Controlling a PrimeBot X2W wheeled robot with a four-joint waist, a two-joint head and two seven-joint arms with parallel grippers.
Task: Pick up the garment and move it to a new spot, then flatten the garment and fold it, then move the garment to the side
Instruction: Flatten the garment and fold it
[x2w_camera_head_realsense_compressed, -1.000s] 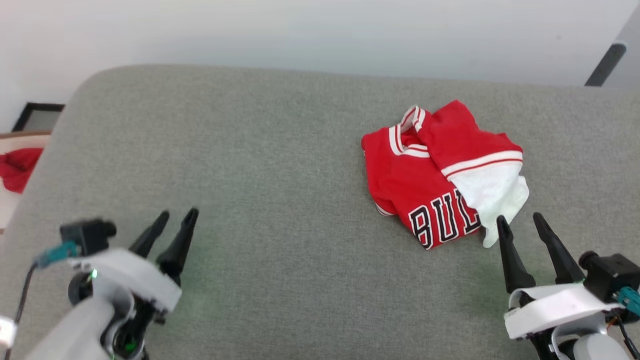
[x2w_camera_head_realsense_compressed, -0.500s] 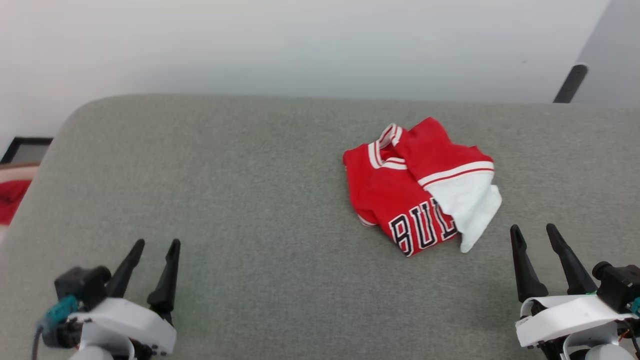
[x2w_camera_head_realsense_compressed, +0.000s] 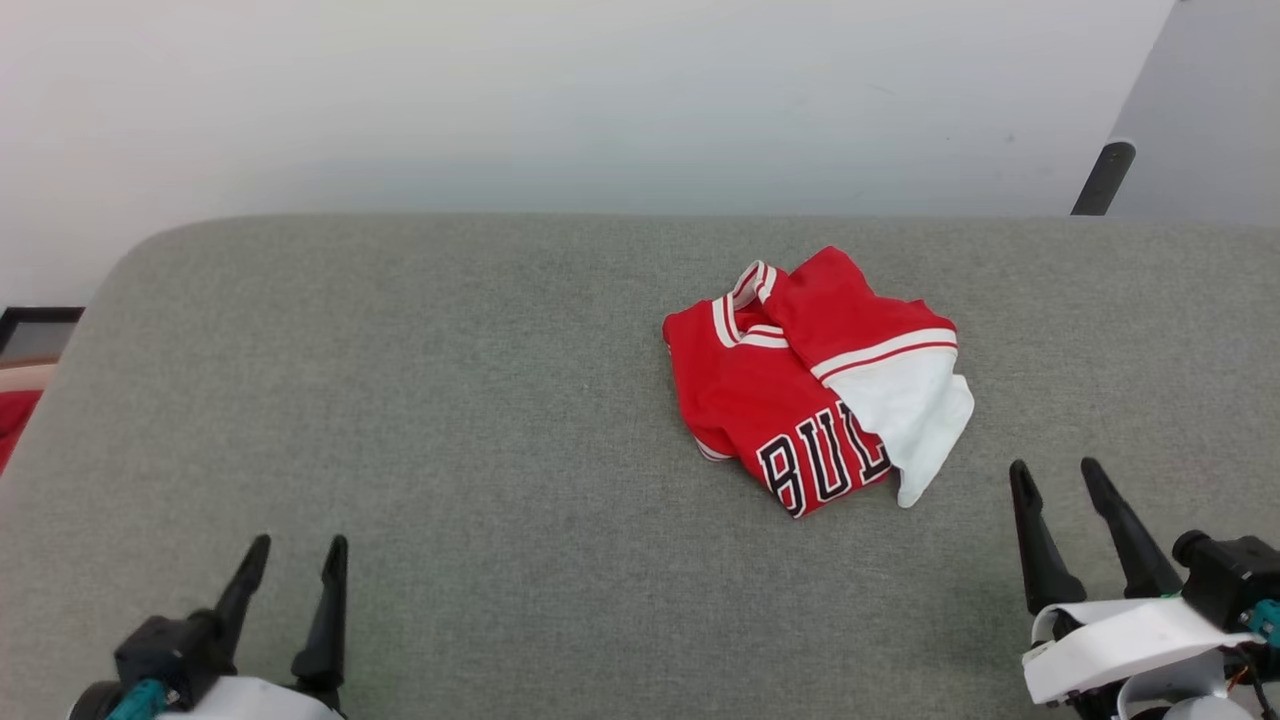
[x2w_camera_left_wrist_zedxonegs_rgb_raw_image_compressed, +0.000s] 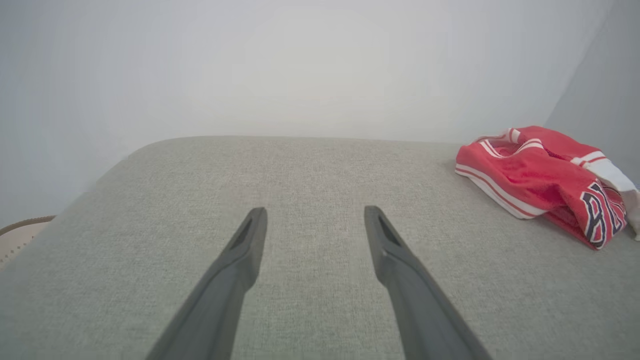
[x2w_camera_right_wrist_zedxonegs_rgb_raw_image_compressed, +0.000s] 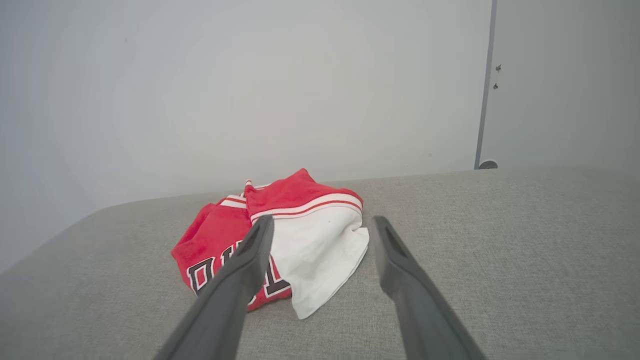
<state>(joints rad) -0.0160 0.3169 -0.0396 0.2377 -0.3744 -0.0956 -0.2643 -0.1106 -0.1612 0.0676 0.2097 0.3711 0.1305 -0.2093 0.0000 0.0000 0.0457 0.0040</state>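
- Space lies open across the left half of the grey fabric tabletop (x2w_camera_head_realsense_compressed: 450, 420), from its rounded far-left corner to the near edge. The far edge runs along a pale wall (x2w_camera_head_realsense_compressed: 600, 100).
- The garment (x2w_camera_head_realsense_compressed: 770, 390) sits crumpled right of the middle, clear of the far edge. Part of its black lettering faces up, and a white sleeve (x2w_camera_head_realsense_compressed: 915, 410) drapes over its right side.
- My left tool (x2w_camera_head_realsense_compressed: 300, 542) hangs at the near-left, fingers apart and empty, well apart from the garment.
- My right tool (x2w_camera_head_realsense_compressed: 1053, 467) hangs at the near-right, fingers apart and empty. It is well above the tabletop, short of the sleeve's lower tip and not touching it.
- The head view adds a red cloth (x2w_camera_head_realsense_compressed: 12, 425) beyond the left edge and a dark post (x2w_camera_head_realsense_compressed: 1100, 178) past the far edge.
- My left wrist view gives the garment's (x2w_camera_left_wrist_zedxonegs_rgb_raw_image_compressed: 530, 175) striped hem side, off to the right of my left tool (x2w_camera_left_wrist_zedxonegs_rgb_raw_image_compressed: 315, 212).
- My right wrist view puts the sleeve (x2w_camera_right_wrist_zedxonegs_rgb_raw_image_compressed: 320, 245) between the fingers of my right tool (x2w_camera_right_wrist_zedxonegs_rgb_raw_image_compressed: 324, 220).
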